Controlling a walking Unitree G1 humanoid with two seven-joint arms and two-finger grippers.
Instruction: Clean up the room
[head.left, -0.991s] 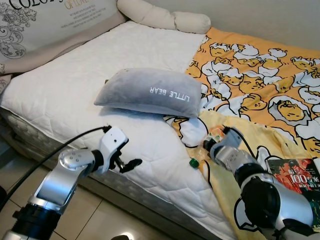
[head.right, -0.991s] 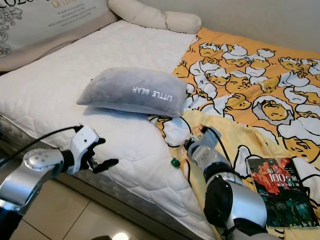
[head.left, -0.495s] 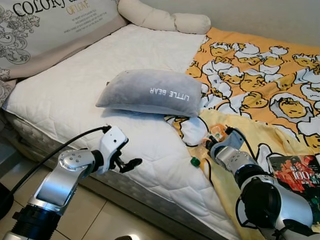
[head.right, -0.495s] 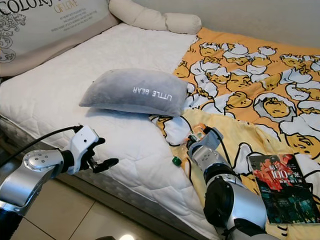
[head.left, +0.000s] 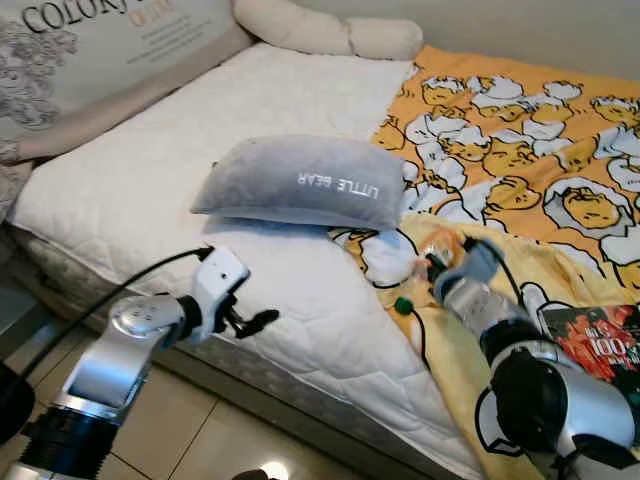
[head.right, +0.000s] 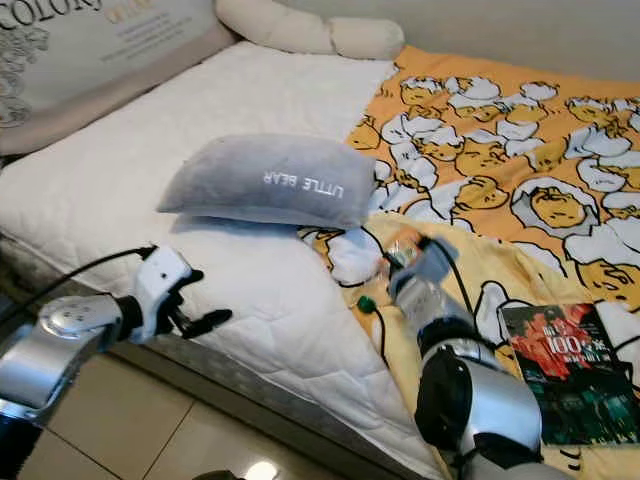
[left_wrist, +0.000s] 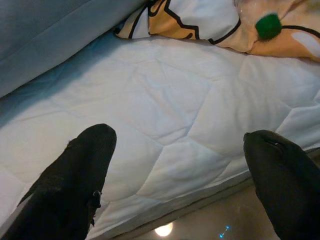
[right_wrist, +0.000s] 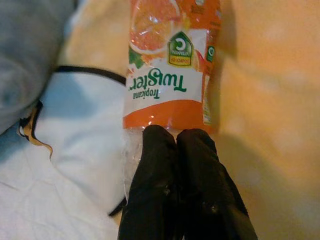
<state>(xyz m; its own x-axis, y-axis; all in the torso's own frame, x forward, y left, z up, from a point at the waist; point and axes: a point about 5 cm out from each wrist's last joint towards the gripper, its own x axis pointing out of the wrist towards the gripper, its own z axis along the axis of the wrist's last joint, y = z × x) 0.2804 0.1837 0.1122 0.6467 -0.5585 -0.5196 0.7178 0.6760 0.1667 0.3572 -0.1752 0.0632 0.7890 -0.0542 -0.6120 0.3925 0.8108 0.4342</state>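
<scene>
An orange Tropicana Twister bottle (right_wrist: 170, 65) lies on the yellow duck-print blanket (head.left: 520, 150), with its green cap (head.left: 403, 304) toward the bed's near edge. My right gripper (right_wrist: 175, 137) is shut, fingers pressed together. Its tips rest on the bottle's clear part, just below the label. In the eye views that gripper (head.right: 400, 272) sits right beside the bottle (head.right: 404, 243). My left gripper (left_wrist: 177, 150) is open and holds nothing. It hovers over the white mattress (head.left: 200, 170) at its near edge, left of the cap (left_wrist: 269, 26).
A grey "LITTLE BEAR" pillow (head.left: 300, 182) lies mid-bed. A dark book (head.left: 600, 345) rests on the blanket at right. A cream bolster (head.left: 330, 30) and a printed headboard cushion (head.left: 100, 40) sit at the back. Tiled floor (head.left: 200, 440) runs along the bed's near side.
My right gripper and the bottle have shifted a little farther from the bed's near edge. The left arm has barely moved. The camera swayed slightly.
</scene>
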